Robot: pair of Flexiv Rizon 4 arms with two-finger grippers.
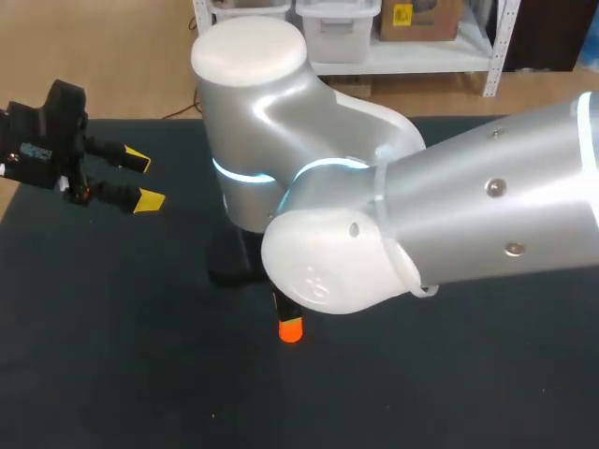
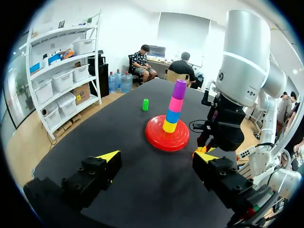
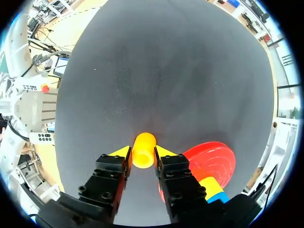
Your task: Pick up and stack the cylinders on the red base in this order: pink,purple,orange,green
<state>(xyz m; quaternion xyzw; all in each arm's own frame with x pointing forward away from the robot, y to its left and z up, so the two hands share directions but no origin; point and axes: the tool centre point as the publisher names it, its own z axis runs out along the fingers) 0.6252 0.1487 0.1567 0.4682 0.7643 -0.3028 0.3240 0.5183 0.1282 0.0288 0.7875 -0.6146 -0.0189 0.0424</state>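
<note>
two tools show, in unlike states. the right tool (image 3: pixel 142 152) pinches the orange cylinder (image 3: pixel 143 146) - its yellow tips press on it from both sides, just beside the red base (image 3: pixel 216 156). in the head view the orange cylinder peeks out from under the bulky right arm (image 1: pixel 468 215), over the middle of the dark bench (image 1: pixel 112 355). whether it rests on the bench or hangs just above it i cannot tell.

the left tool (image 1: pixel 142 180) hangs with its fingers spread wide near the bench's left edge, well apart from the base. its wrist view shows one upright stack on the base - yellow cylinder (image 2: pixel 169 126) lowest, then blue cylinder (image 2: pixel 173 116), pink cylinder (image 2: pixel 176 103), and purple cylinder (image 2: pixel 179 89) on top. the green cylinder (image 2: pixel 145 104) stands alone on the bench beyond the base, apart from it.
</note>
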